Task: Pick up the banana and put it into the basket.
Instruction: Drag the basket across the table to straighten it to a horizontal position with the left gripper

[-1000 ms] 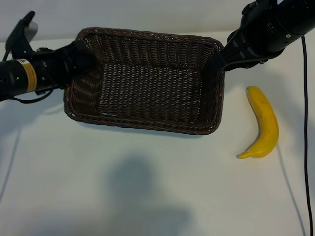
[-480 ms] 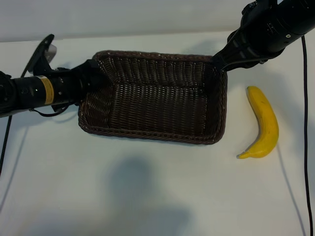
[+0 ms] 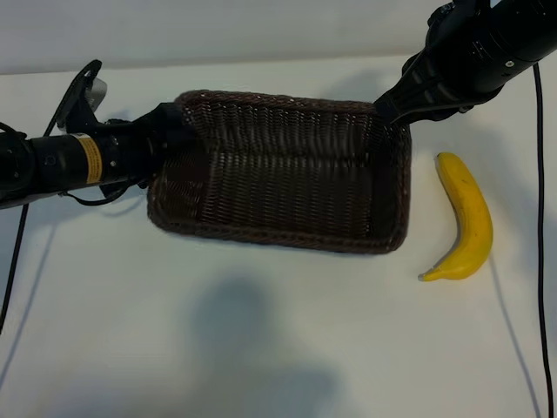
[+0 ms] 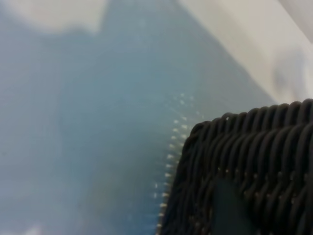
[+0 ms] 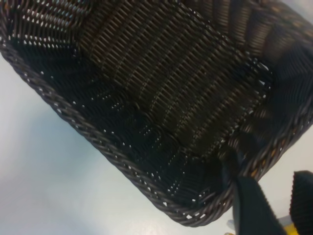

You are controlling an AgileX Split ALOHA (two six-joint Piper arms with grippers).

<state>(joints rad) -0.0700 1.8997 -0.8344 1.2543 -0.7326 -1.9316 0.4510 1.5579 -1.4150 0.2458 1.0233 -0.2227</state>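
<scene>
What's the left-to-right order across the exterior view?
Left arm's tool at the basket's left rim → basket → right arm's tool at its far right corner → banana.

left arm (image 3: pixel 61 164): black, yellow label band, grey part | right arm (image 3: pixel 474 52): black, thin black cable

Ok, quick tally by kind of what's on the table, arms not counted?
Banana: 1, yellow, lying on the table beside the basket.
Basket: 1, dark brown wicker, nothing inside.
Total: 2
</scene>
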